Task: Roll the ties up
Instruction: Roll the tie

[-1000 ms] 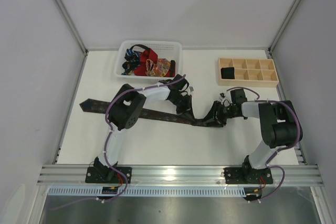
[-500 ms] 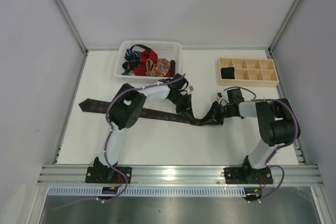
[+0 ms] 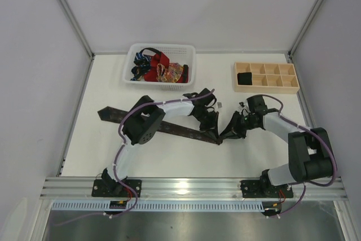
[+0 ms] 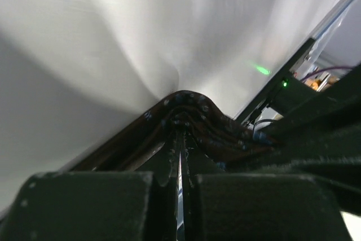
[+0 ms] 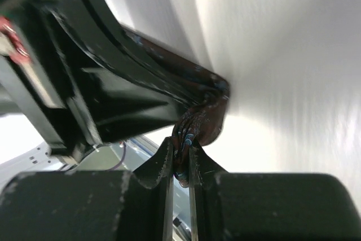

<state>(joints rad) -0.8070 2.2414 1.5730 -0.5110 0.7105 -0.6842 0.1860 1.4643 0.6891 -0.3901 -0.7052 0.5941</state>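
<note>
Left fingers (image 4: 163,165) and right fingers (image 5: 153,169) both pinch one dark tie (image 3: 180,131).

The whole bench (image 3: 169,156) is seen from high above and behind the arm bases, looking down. Each wrist view is taken very near, along the left claw (image 4: 181,139) or right claw (image 5: 180,152). The dark tie (image 4: 192,111) fold, just ahead of both claws, is shared by all views.

Looks bright and sharp from the top, with soft light from above and only faint grey shadows beside the dark tie (image 3: 175,129). Looks blurry up close in both wrist views: smeared white behind the dark tie, fuzzy black shapes in front of it. Shows a small green glow (image 4: 261,70) up to its right in the left wrist view.
</note>
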